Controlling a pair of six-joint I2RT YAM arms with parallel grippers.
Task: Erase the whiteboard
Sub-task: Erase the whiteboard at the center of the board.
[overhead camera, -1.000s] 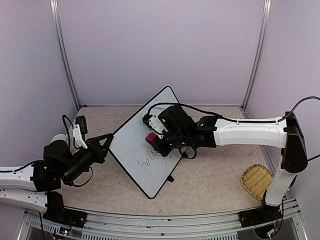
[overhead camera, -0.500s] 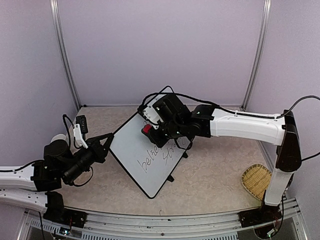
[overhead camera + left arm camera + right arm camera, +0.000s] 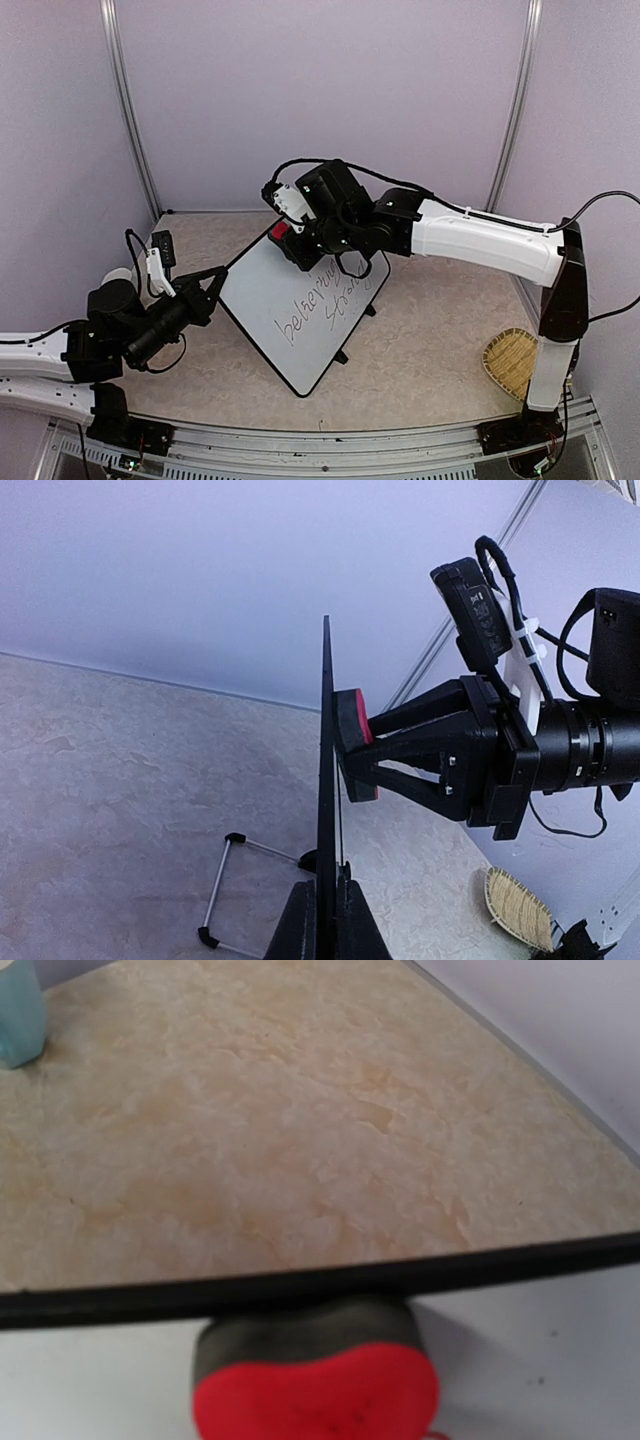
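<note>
The right hand (image 3: 385, 748) is closed on a red-and-black eraser (image 3: 280, 232). The eraser's dark pad is pressed flat to the face of the whiteboard (image 3: 270, 300), just inside the black frame at the board's upper edge. The left hand (image 3: 213, 283) is clamped shut on the board's left edge, so the board is braced from that side.

The whiteboard is propped at a tilt on the tabletop (image 3: 420, 350), between the two arms, with its long axis running from near left to far right. The black handwriting (image 3: 320, 305) is laid in two lines along that axis. It lies below the eraser, towards the near right, and none of it appears wiped yet. The coming stroke is judged to need drawing down the face from the frame and across both lines, and only the right hand is placed for it.

From above, the writing is shown in full, but contact cannot be judged. In the left wrist view the board is seen edge-on, with the pad touching its face and a wire foot (image 3: 225, 880) behind it, while the writing is hidden. In the right wrist view the tabletop, the frame, a strip of white and the eraser's red back are shown.
</note>
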